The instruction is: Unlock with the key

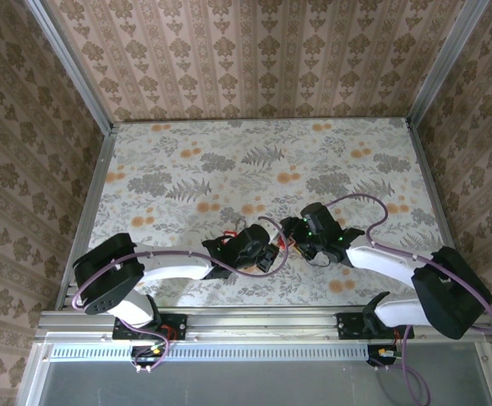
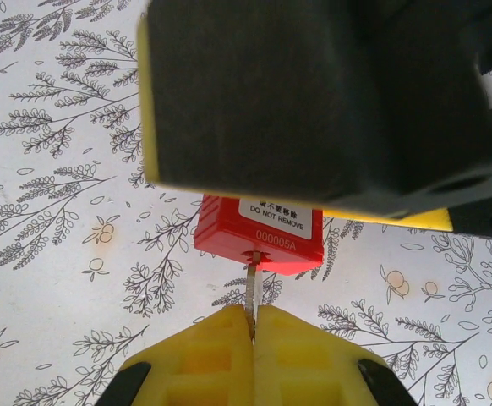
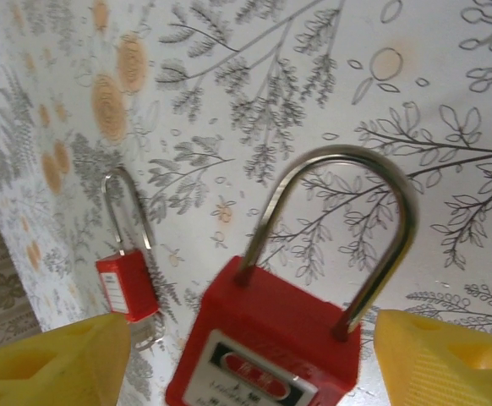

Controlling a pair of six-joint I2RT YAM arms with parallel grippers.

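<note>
With its body loose between the open yellow fingers of the right gripper, red padlock held clear of the floral worktop, steel shackle arching out beyond the fingers with both legs seated in the body. At the padlock's keyhole end, key with its blade pushed into the slot. Just below the padlock in the left wrist view, left gripper clenched on that key, yellow fingertips pressed flat together with only the thin blade between. On the padlock's face, white label (reads DO NOT REMOVE, a serial number stamped in the red plastic beneath). Directly above the padlock there, black and yellow bulk of the right gripper, covering the shackle end. Left of the padlock in the right wrist view and well apart from it, second red padlock lying on the worktop, shackle likewise shut. Seen from overhead, both grippers nose to nose at the padlock.
</note>
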